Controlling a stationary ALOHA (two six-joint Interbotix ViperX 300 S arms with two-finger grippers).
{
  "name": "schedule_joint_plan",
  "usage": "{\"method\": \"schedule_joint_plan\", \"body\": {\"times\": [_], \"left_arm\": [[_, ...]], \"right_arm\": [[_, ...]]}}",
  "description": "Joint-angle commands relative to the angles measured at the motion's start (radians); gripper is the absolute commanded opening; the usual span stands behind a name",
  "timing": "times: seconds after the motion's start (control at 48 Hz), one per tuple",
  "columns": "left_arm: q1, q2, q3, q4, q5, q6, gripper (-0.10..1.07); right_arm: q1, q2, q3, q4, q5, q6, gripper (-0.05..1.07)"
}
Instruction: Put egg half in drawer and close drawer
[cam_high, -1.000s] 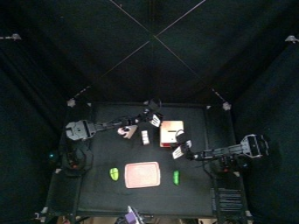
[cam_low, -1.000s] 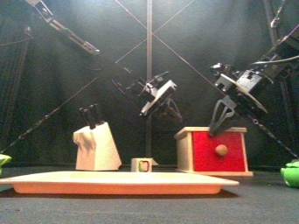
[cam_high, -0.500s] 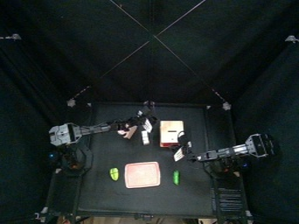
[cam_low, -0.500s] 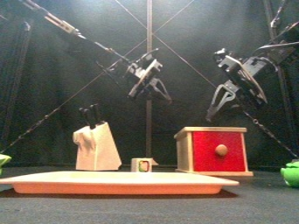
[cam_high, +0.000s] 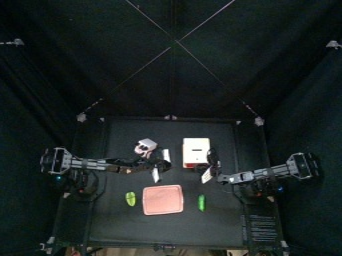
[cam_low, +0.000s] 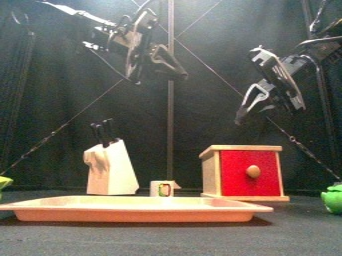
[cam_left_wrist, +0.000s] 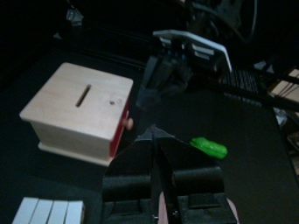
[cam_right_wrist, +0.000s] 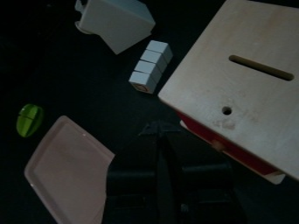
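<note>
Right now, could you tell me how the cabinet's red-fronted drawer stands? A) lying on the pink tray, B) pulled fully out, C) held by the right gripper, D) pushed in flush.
D: in the front view the red-fronted drawer sits flush in its cabinet, with nothing gripping it.

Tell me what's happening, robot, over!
Left gripper and right gripper both raised high. Drawer looks shut. Egg half in sight. Pink tray lies in front, apart.

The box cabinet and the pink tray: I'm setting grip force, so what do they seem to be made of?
The box cabinet looks like pale unfinished wood: matte, faint grain on its top, with a cut slot. Its red drawer front looks painted, with a round knob of plain wood. The pink tray seems moulded plastic, smooth with a raised rim, though painted wood cannot be ruled out.
</note>
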Motion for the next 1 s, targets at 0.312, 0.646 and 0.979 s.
{"method": "schedule_joint_plan", "body": {"times": [0.312,0.646,0.979], "left_arm": [[-0.221,-0.132,0.221,0.137,-0.233,-0.011,0.38],[-0.259,-0.210,0.334,0.141,-0.281,-0.011,0.38],[-0.259,-0.198,0.362,0.138,-0.356,-0.011,0.38]], "right_arm": [[0.086,-0.017,-0.032,0.002,0.000,0.005,0.05],[0.135,0.003,-0.048,0.029,-0.009,-0.002,0.05],[0.132,0.006,-0.040,0.028,-0.008,0.002,0.05]]}}
